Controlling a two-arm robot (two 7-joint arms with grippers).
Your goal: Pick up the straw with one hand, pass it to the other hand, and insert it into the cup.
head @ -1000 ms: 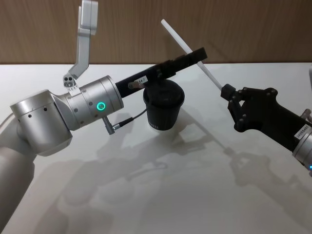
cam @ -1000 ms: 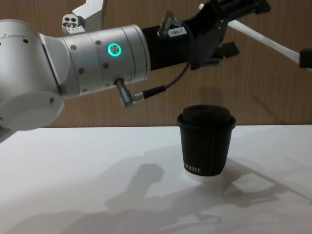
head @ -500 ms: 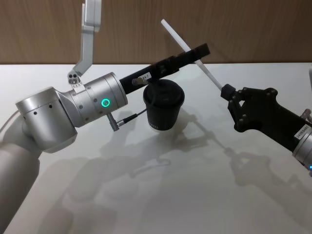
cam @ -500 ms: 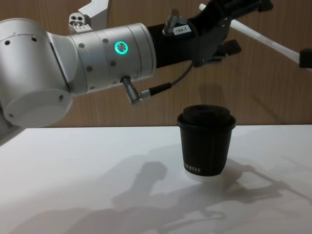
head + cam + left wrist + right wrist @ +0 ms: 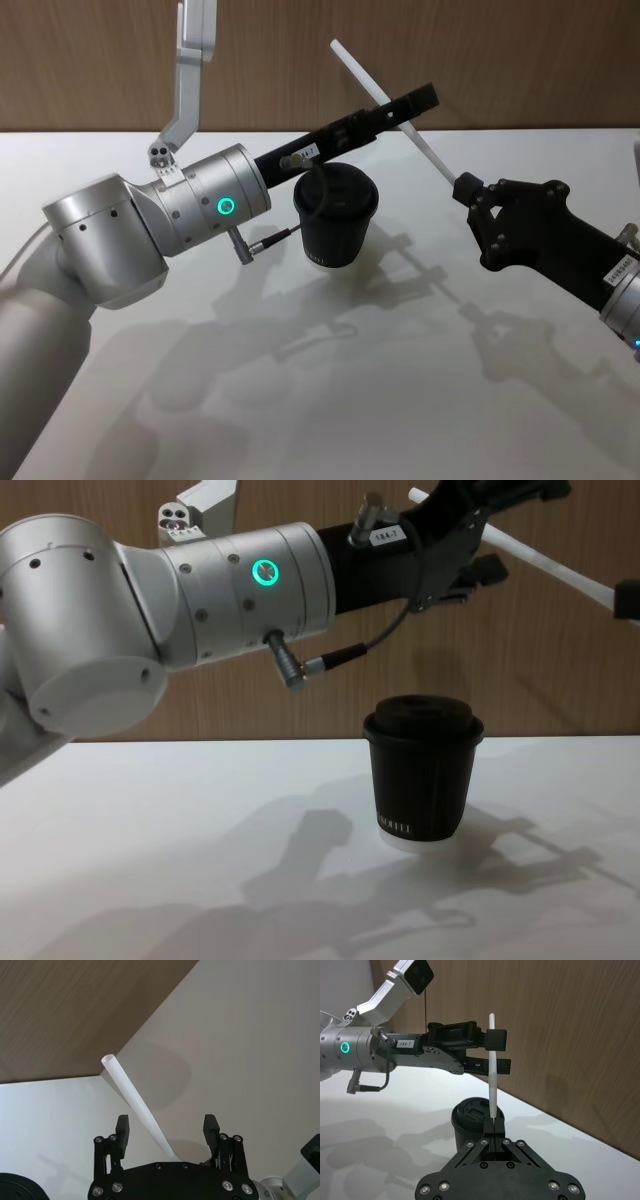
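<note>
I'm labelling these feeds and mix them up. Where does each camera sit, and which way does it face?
Head view: high on the robot, facing forward and down at the table; left gripper and right gripper show.
Chest view: lower, facing forward at the cup side-on; the left arm's silver wrist shows.
Left wrist view: on the left arm, facing past its open fingers.
Right wrist view: on the right arm, facing over its gripper toward the left arm.
Shared: both wrist views show the straw.
</note>
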